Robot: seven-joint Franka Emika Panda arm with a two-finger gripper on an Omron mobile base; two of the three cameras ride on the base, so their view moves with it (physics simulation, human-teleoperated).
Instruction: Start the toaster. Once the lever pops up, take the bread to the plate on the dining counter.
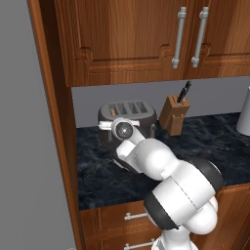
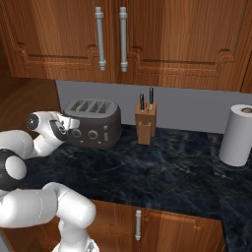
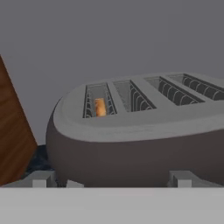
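Your toaster (image 1: pixel 128 119) sits at the left end of the black marbled table (image 2: pixel 162 167), against the grey wall, with a wooden knife block (image 2: pixel 146 124) to its right. The bread (image 3: pixel 100 106) sits down in the leftmost slot, showing as a tan sliver. Your fingers (image 3: pixel 43 178) stand wide apart, just in front of the toaster's left end, gripping nothing.
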